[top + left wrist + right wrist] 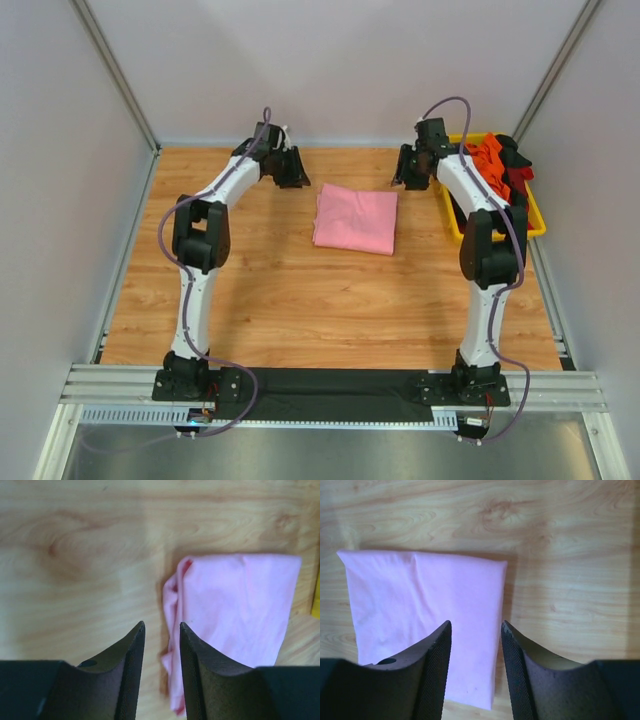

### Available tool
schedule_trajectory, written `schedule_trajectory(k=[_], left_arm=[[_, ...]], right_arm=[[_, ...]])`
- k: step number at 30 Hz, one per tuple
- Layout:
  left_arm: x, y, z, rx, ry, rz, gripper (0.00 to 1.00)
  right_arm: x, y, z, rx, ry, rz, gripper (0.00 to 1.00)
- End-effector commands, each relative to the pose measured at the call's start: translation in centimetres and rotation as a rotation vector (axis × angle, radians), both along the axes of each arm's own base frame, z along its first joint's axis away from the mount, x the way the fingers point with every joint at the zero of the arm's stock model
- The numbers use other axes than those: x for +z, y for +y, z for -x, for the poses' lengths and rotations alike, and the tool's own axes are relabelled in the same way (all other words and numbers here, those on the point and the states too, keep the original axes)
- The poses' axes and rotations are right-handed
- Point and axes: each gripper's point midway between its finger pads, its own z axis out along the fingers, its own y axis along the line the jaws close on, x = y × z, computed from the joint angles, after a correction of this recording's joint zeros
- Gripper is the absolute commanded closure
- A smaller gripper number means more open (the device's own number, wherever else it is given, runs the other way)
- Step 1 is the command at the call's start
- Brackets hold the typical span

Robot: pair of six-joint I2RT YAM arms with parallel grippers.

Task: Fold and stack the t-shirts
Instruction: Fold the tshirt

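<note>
- Our left hand (162,625) hangs with its jaws parted and nothing between them. Bare worktop (75,555) shows through the gap, and the pink t-shirt (235,610) lies just beside it.
- Our right hand (475,623) is also parted and empty. It is poised over the right part of that shirt, and as far as we can tell it does not touch the cloth.
- The nearest risk, in our judgement, is the shirt's left edge. Its layers are loose and rumpled there, so a left hand that dips or sweeps sideways could hook a layer and pull the fold open.
- The right hand could do similar damage. If it drops or closes where it is, it may pinch the top layer and lift it off the fold.
- Further out, the orange t-shirt (488,158) and the black t-shirt (512,148) are heaped together in the yellow bin (450,228) at the far right. We expect that pulling one may drag another over the rim.
- The right arm (490,240) stands close against that bin, so a careless swing might knock it.
- The pink t-shirt is folded into a neat, flat rectangle near the middle of the worktop, between the two hands. Its right edge is crisp, its surface is smooth with faint creases, and nothing is stacked on it yet.
</note>
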Motion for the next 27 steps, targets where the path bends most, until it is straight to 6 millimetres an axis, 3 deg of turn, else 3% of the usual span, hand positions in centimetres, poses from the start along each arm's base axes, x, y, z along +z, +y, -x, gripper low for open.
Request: schedule_trajectory(k=[1,4,5,9,16,19,21,25,27], left_arm=[[5.8,0.9,1.6,-0.009,-0.136,-0.044,0.59],[5.0,-0.9,4.4,-0.087,-0.104,-0.016,0.61],[4.2,-1.3,5.4,-0.107,-0.084,-0.007,0.62],[2.2,-3.6,8.6,-0.186,-0.042,-0.012,0.62],[-2.3,-2.7,11.2,-0.199,0.052,-0.071,0.61],[-3.7,-2.7,11.7,-0.216,0.088,-0.074,0.60],[-4.5,-2.4,11.8,-0.210,0.103,-0.092,0.63],[-5.9,-1.2,12.6,-0.174,0.157,-0.149,0.82],[-6.0,-0.9,13.0,-0.157,0.168,-0.155,0.84]], right_arm=[[2.8,-0.2,2.5,0.033,-0.015,0.003,0.54],[1.9,1.2,4.5,0.092,0.010,-0.069,0.59],[0.8,1.3,5.4,0.101,0.040,-0.077,0.60],[-0.9,2.1,6.5,0.148,0.086,-0.120,0.61],[-4.4,1.8,6.4,0.180,0.138,-0.080,0.55],[-4.7,1.5,5.5,0.190,0.116,-0.064,0.53],[-5.3,1.8,5.2,0.199,0.121,-0.086,0.53],[-5.9,1.7,5.1,0.204,0.134,-0.091,0.54],[-5.8,1.8,5.6,0.209,0.138,-0.096,0.54]])
